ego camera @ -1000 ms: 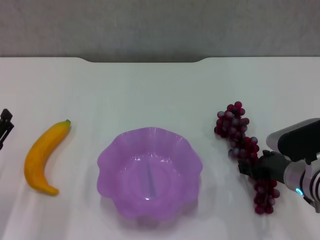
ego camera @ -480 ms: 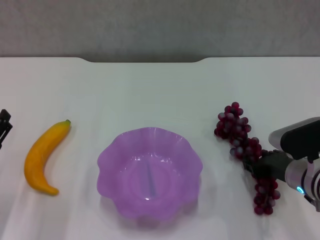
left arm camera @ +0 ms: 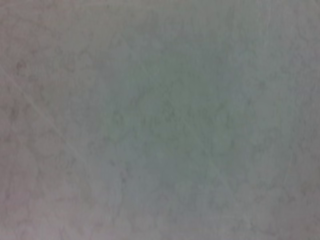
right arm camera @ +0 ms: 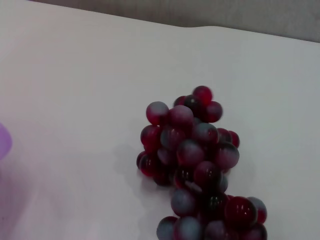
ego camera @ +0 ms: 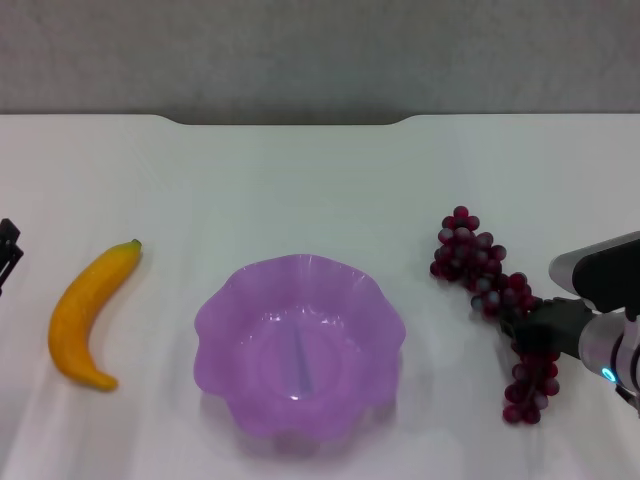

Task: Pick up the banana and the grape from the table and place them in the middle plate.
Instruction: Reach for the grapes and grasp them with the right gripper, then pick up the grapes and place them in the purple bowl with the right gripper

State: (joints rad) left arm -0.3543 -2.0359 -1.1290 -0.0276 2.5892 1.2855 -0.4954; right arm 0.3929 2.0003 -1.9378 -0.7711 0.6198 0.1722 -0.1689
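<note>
Step in hand: grasp of long dark red-purple grape bunch (ego camera: 490,300), lying right of translucent purple scalloped plate (ego camera: 299,345). Right gripper (ego camera: 525,327) still closing on bunch middle. Next: lift, carry to plate. Curved yellow banana (ego camera: 88,312) left of plate, untouched. Left gripper (ego camera: 8,250) parked beyond banana, finger state not discernible.

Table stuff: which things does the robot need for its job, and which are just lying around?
Needed:
banana
grape
middle plate
table
right gripper, at the grape
left gripper, parked at the table's left edge

Just lying around:
nothing else shows
</note>
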